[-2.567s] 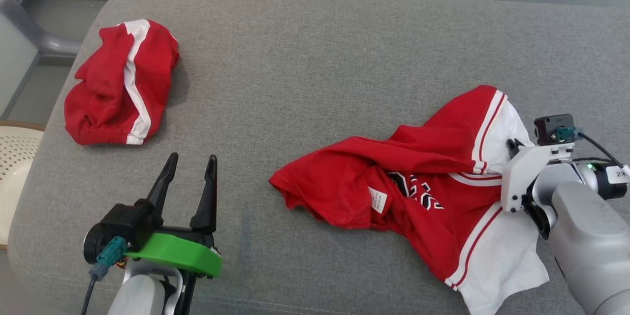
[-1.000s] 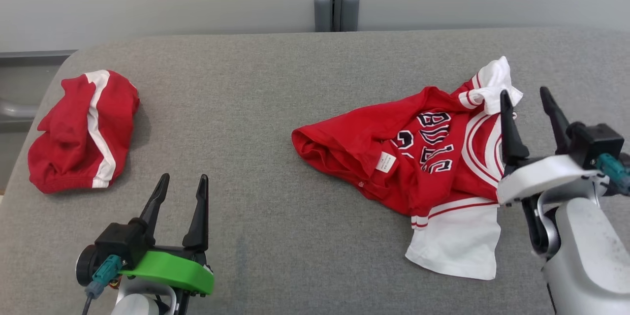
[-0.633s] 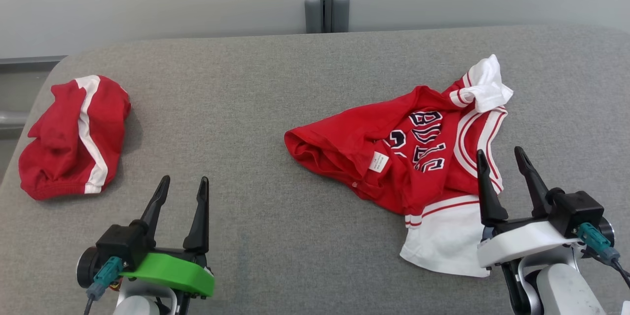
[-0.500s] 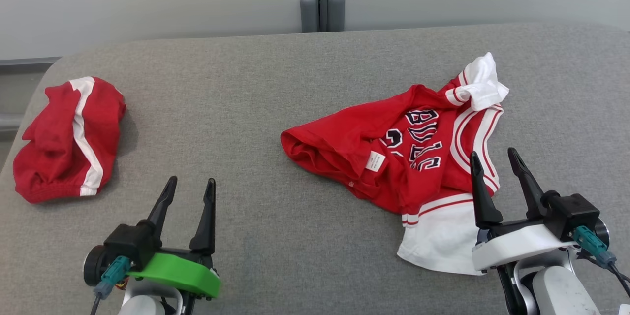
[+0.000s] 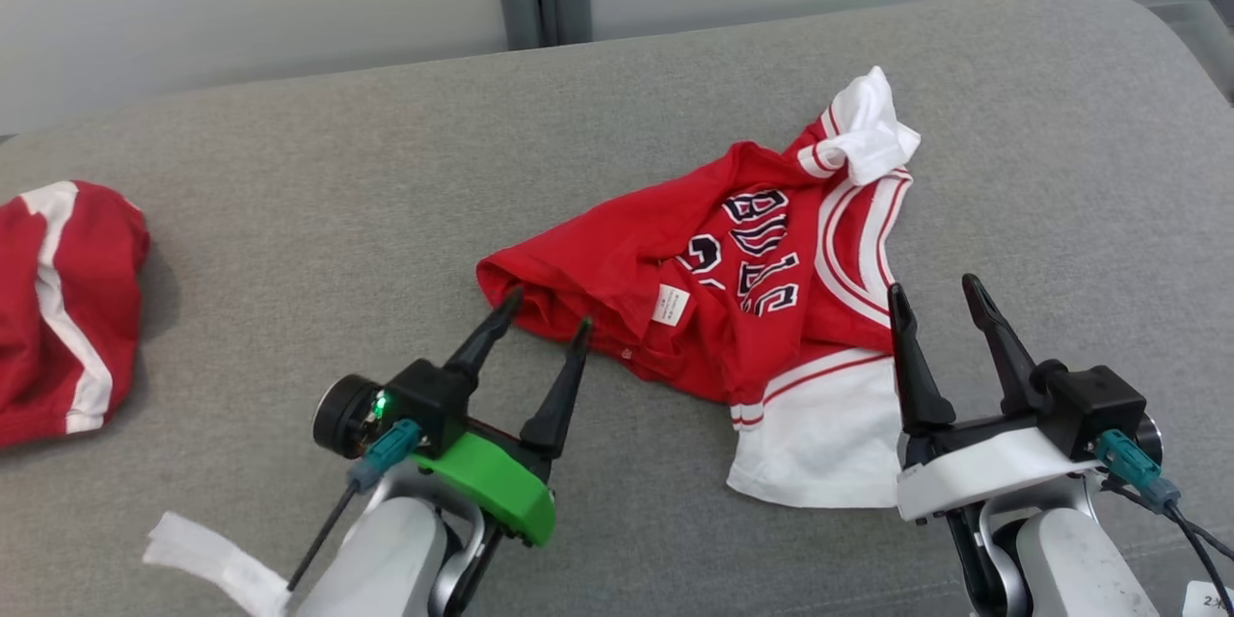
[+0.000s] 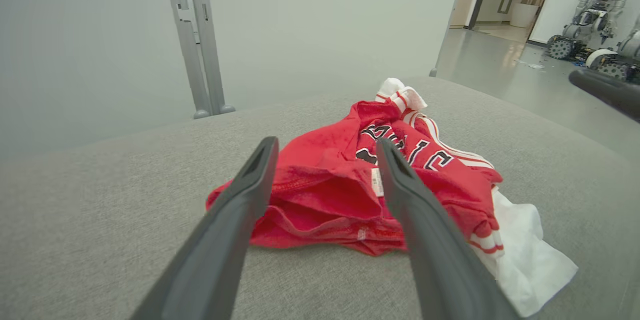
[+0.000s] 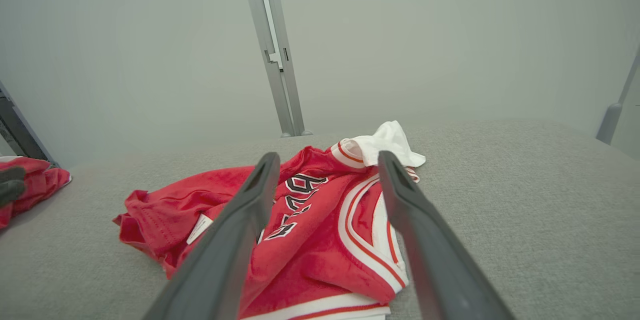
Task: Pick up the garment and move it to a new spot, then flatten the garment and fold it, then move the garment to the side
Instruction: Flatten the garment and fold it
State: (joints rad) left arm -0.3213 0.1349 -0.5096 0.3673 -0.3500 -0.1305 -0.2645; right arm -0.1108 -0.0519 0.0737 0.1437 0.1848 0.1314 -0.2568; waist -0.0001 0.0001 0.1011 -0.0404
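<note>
Nearest, the left gripper [image 5: 547, 310] has its fingers spread, tips at the open red hem of the jersey [image 5: 742, 270]. The right gripper [image 5: 932, 286], fingers likewise apart, sits just beside the near white sleeve [image 5: 819, 448]. The jersey lies crumpled on the grey cushion [image 5: 337, 164], ahead of both grippers. Its long axis runs from the hem on the left to the far white sleeve [image 5: 868, 120] on the right. The left arm looks better placed for a hem grasp.

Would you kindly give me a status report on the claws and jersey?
Left claw open, poised at red edge of jersey. Right claw open, empty, beside its white panel. Jersey crumpled, not folded. Other red garment far left, apart.
</note>
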